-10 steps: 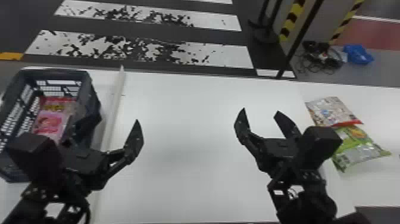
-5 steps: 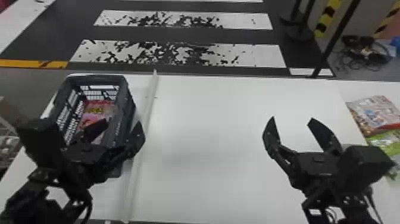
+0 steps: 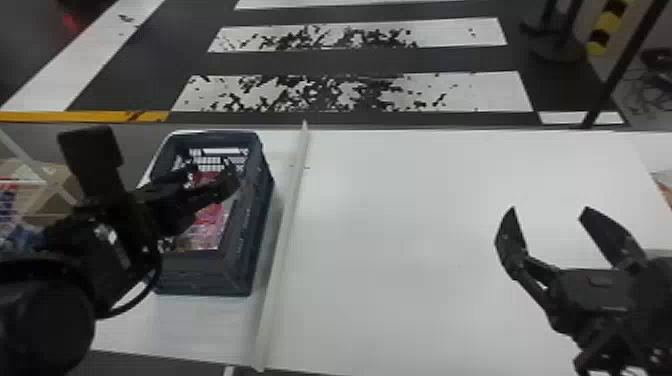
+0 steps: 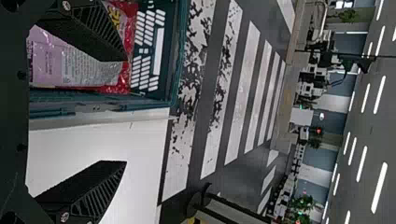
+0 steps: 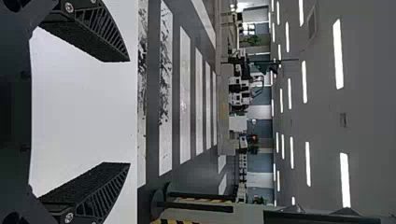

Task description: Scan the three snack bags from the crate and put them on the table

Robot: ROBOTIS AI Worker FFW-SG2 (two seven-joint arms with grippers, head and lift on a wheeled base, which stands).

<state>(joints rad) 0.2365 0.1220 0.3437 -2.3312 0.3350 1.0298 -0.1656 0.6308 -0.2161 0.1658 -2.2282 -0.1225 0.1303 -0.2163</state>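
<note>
My left gripper (image 3: 212, 176) is above the dark crate (image 3: 200, 276) on the table's left part, fingers spread and holding nothing. Beneath it in the crate lies a pink and red snack bag (image 3: 211, 224), partly covered by the fingers. In the left wrist view the left gripper (image 4: 126, 112) has one finger over the snack bag (image 4: 49, 63) and the other beyond the crate (image 4: 173, 58), over white tabletop. On the right, my right gripper (image 3: 550, 209) stands over the white table, its fingers apart; the right wrist view shows the right gripper (image 5: 129, 112) with nothing between them.
A raised pale strip (image 3: 285, 240) runs front to back along the white table (image 3: 400, 250), just right of the crate. Part of a bag (image 3: 664, 186) shows at the right edge. Cartons (image 3: 47, 192) stand left of the table.
The head view has swung left, bringing the crate nearer its middle and moving the bags on the right mostly out of sight. My left gripper has moved over the crate.
</note>
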